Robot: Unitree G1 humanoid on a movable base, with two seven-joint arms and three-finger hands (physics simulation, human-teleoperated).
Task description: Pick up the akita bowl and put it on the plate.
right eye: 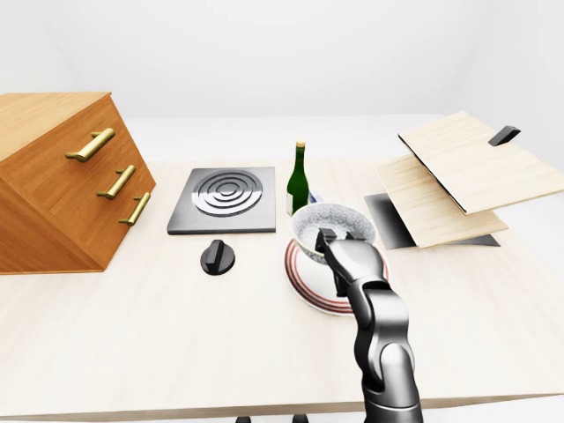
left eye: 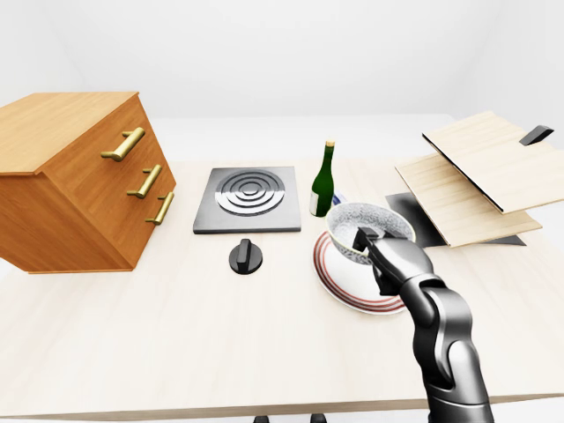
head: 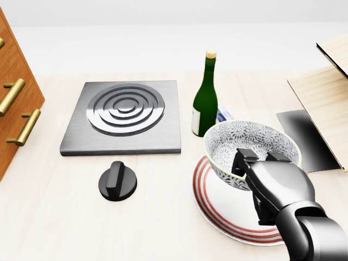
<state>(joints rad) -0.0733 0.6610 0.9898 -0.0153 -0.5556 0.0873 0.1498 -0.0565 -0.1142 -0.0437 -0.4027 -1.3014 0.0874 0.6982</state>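
The akita bowl, white with a fine grey-blue pattern and a pale rim, is over the upper part of the red-ringed plate. It tilts slightly, and I cannot tell whether its base touches the plate. My right hand comes in from the lower right. Two dark fingers hook over the bowl's near rim and the thumb presses outside below, so the hand is shut on the bowl. My left hand shows in no view.
A green bottle stands just left of and above the bowl, with a small blue-white item behind it. Left of that are a stove plate and a black knob. A wooden drawer cabinet is at the left, and tilted wooden boards over a dark sheet at the right.
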